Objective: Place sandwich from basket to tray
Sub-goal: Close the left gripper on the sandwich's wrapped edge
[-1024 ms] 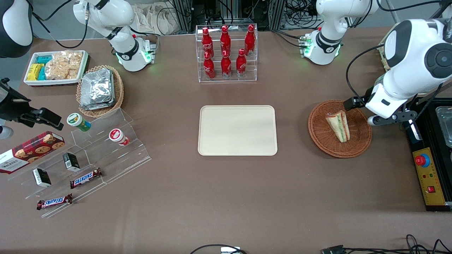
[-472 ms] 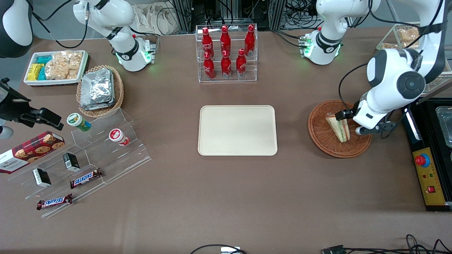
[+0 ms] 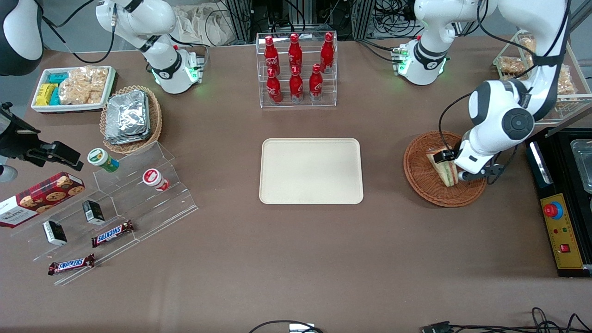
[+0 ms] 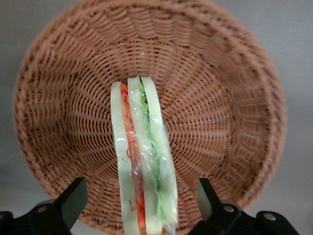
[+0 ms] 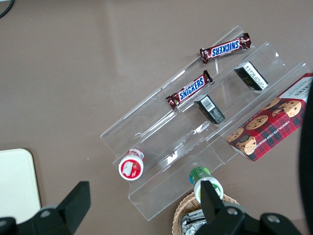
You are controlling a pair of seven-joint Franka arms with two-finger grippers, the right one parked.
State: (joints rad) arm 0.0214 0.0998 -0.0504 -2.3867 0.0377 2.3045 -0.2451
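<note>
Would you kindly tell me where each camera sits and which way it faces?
Front view: high, facing both arms, looking down on the tray, basket and gripper.
Left wrist view: on the working arm, looking down past open fingers straddling the sandwich; shares the basket.
Right wrist view: on the parked arm, above the snack shelf; shares the tray.

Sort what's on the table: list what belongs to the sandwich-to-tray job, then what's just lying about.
Job:
sandwich, lying in the basket
basket
tray, bare
claw, open, hovering over the basket with a finger each side of the sandwich

Lying about:
cola bottles in a clear rack
foil packets
snack dish
Snickers bars
cookie box
</note>
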